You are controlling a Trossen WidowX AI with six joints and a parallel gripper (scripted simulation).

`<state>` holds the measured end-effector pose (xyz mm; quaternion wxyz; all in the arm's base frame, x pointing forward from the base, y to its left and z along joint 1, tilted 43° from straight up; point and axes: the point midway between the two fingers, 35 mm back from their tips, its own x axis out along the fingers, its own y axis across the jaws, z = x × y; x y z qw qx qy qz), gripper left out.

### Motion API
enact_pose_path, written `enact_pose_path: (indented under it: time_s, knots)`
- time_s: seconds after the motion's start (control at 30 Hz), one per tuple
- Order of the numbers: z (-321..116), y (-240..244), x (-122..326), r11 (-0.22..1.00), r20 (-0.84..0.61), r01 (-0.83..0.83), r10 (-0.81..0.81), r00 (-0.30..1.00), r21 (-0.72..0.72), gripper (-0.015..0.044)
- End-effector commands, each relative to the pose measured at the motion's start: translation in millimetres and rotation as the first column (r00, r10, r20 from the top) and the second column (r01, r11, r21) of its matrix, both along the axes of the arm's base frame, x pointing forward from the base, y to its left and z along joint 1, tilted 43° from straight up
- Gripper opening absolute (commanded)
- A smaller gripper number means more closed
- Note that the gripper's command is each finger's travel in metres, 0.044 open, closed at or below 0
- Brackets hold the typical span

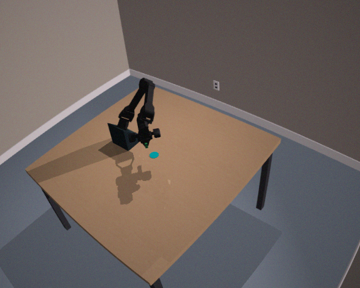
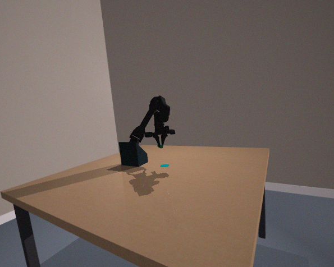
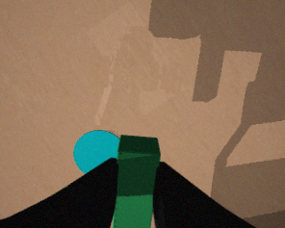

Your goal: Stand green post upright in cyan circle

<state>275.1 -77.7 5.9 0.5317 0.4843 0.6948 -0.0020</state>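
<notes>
Clamped between the tips of the black two-fingered gripper [image 1: 146, 143] [image 2: 160, 144] [image 3: 139, 167] is the small green rectangular post [image 1: 146, 145] [image 2: 160, 146] [image 3: 135, 174], held up off the bench. From where I stand, the fingers point down, and the post sits above the wood near the flat cyan circle [image 1: 154, 155] [image 2: 164, 165] [image 3: 95, 150], which lies on the surface with nothing standing on it. Looking down past the fingers, the post covers part of the circle's edge.

It is a broad bench with a smooth tan wooden top [image 1: 186, 198] [image 2: 190, 206] [image 3: 53, 86] and dark square legs [image 1: 264, 183] [image 2: 26, 233]. Seen from above, the circle lies well inside all the edges, closer to the left corner than to the near one at the bottom. The black jointed arm [image 1: 148, 102] [image 2: 146, 119] rises from a dark blue-green angular base [image 1: 119, 139] [image 2: 128, 155] nearer the bench's upper-left edge, and throws a ragged shadow towards the lower-left edge. Pale glints mark the wood.

Around it, the blue-grey floor [image 1: 322, 198] [image 2: 302, 218] carries the bench's big shadow. One wall is light beige [image 1: 49, 55] [image 2: 46, 86], the other darker brown-grey [image 1: 251, 46] [image 2: 218, 72], with white skirting [image 1: 241, 116] [image 2: 305, 189] along the bottom and a white socket plate [image 1: 216, 85] above it.
</notes>
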Motion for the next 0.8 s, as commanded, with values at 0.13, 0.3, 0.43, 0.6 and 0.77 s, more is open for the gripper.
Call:
enact_pose_path:
  time_s: [0.13,0.3,0.43,0.6,0.77]
  knots:
    - [18,18,-7,0.998,0.067,-0.066,0.066,0.996,-0.001,0.0023]
    - [27,29,-12,0.994,0.104,-0.108,0.107,0.989,-0.004,0.0023]
    - [33,37,-17,0.99,0.134,-0.141,0.14,0.981,-0.007,0.0023]
    - [41,48,-23,0.983,0.171,-0.182,0.181,0.969,-0.012,0.0023]
    - [46,55,-27,0.978,0.196,-0.21,0.209,0.958,-0.016,0.0023]
